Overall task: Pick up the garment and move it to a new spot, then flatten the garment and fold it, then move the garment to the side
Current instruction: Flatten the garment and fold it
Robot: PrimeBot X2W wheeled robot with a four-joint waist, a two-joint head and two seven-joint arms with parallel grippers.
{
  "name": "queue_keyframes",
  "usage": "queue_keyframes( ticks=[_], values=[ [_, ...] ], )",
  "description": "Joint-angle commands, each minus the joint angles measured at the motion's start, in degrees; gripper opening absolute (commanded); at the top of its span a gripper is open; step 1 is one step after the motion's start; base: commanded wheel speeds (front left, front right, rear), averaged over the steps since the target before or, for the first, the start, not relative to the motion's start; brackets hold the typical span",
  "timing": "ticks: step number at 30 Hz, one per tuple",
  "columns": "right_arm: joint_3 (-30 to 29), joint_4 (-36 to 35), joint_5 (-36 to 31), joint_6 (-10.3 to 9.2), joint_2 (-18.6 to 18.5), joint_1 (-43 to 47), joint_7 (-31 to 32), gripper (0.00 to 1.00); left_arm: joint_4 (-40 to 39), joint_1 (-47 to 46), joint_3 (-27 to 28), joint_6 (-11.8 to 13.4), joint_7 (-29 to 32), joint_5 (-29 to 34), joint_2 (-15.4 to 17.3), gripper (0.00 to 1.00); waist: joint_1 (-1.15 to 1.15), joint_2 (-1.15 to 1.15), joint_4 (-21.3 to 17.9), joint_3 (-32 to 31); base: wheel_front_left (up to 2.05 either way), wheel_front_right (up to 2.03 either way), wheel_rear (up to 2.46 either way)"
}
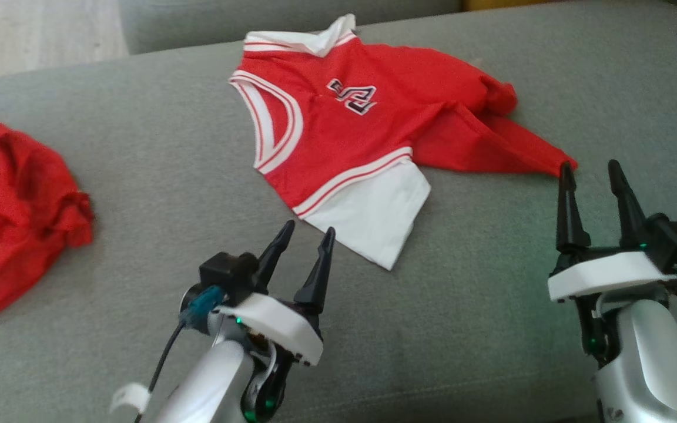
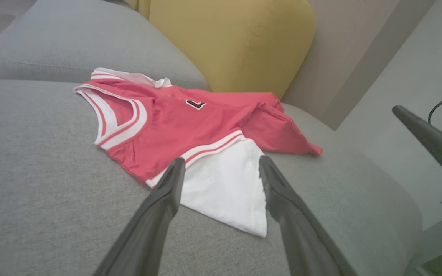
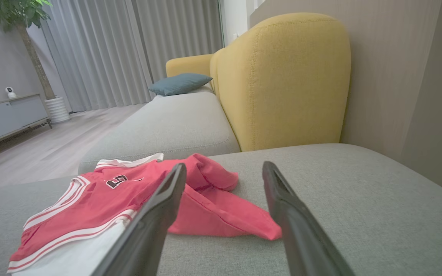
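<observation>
Garment (image 1: 344, 117), a red jersey with white trim, is seen lying on the grey sofa seat (image 1: 491, 305) at upper centre of the head frame. It is only partly spread: the right-hand part is bunched and creased, and a white panel sticks out at the lower edge (sleeve or lining, hard to tell through the blur). Left fingers (image 1: 319, 267) are spread apart and empty, just short of that white panel. Right fingers (image 1: 566, 211) are spread and empty too, near the red corner at frame right. Flattening is judged unfinished; the fold and the shift aside are not yet done. Whether the first relocation is done cannot be told. A second red cloth (image 1: 15, 223) lies at far left
</observation>
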Motion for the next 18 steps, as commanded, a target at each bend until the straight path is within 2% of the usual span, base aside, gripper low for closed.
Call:
queue_keyframes(
  ticks=[1,7,18],
  values=[
    [1.71,-2.35,-0.34,0.22,0.41,-1.69,-0.01,1.0,-0.3,-3.31,0.75,0.51,-0.11,-0.45,0.1,1.0,0.0,0.0,-1.16,1.07,0.0,0.0,0.0],
    [3.13,-3.36,0.05,0.22,0.53,-1.98,0.27,1.0,6.93,-7.24,-2.95,2.42,1.07,-5.15,0.1,1.0,0.0,0.0,-2.42,3.04,0.0,0.0,0.0],
    [3.91,-3.52,0.61,0.22,0.63,-3.59,-0.2,1.0,16.59,-15.64,-10.09,2.74,12.05,-13.98,0.1,1.0,0.0,0.0,-5.45,6.07,0.0,0.0,0.0]
  ],
)
